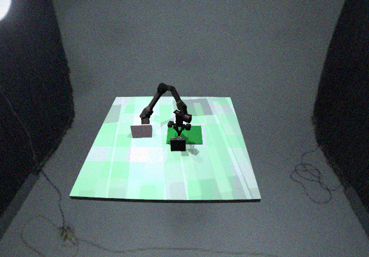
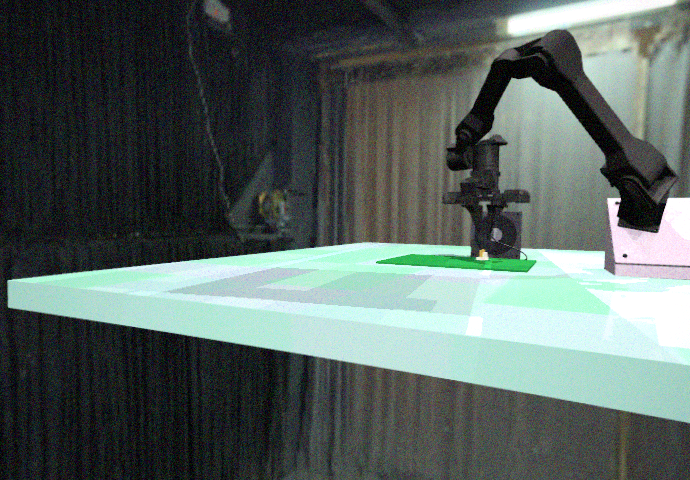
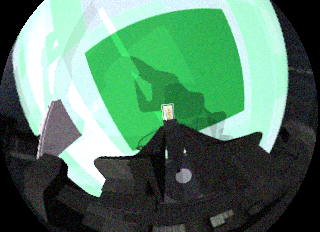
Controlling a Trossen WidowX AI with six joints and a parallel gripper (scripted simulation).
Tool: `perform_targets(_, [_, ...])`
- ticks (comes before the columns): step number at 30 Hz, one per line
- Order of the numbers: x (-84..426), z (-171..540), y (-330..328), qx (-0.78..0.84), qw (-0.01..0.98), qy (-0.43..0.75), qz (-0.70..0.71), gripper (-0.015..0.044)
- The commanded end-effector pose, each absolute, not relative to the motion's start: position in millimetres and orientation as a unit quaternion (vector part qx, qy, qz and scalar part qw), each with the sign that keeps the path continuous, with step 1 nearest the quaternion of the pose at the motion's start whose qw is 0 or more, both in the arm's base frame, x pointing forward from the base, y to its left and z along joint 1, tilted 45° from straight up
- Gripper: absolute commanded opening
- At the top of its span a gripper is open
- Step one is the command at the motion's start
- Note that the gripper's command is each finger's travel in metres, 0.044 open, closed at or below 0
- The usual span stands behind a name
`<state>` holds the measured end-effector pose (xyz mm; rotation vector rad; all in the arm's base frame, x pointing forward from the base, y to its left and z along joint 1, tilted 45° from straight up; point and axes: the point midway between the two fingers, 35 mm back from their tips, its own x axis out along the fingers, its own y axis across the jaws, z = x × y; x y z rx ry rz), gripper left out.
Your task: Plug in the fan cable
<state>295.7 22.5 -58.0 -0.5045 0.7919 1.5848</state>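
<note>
Table surface [image 2: 300, 316]: we see a pale slab patterned in mint-green, white and grey patches, with a thick light edge; in the exterior view curtain folds show beneath that edge. Around it the floor [image 1: 191, 45] is grey, with dark curtained walls on both sides and loose cords lying at the lower left and at the right. A strip light [image 2: 584, 14] glows near the ceiling in the exterior view.

On the table lies the green board [image 1: 191, 134], flat, near the middle. Just beside its near edge, as the top view shows it, stands the black fan [image 1: 177, 144], upright. A pale mounting block [image 2: 674, 237] carries the arm's base, apart from the board.

We find the arm arched over the board, with the gripper [image 2: 483, 249] pointing straight down at it. Its fingers are drawn in and pinching the plug [image 3: 168, 112], a small pale piece seen at the fingertips in the wrist view. In the exterior view the plug sits low, at or just above the board's surface; we cannot tell whether it touches the header. A thin dark cable [image 2: 513, 246] runs from it toward the fan.
</note>
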Motion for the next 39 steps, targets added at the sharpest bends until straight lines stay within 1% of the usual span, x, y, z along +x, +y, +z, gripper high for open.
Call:
perform_targets(1, [298, -59, 21, -0.225, 0.605, 0.339, 0.685, 0.0])
perform_targets(36, [299, -51, 27, -0.224, 0.605, 0.339, 0.685, 0.0])
perform_targets(39, [297, -60, 36, -0.224, 0.605, 0.339, 0.685, 0.0])
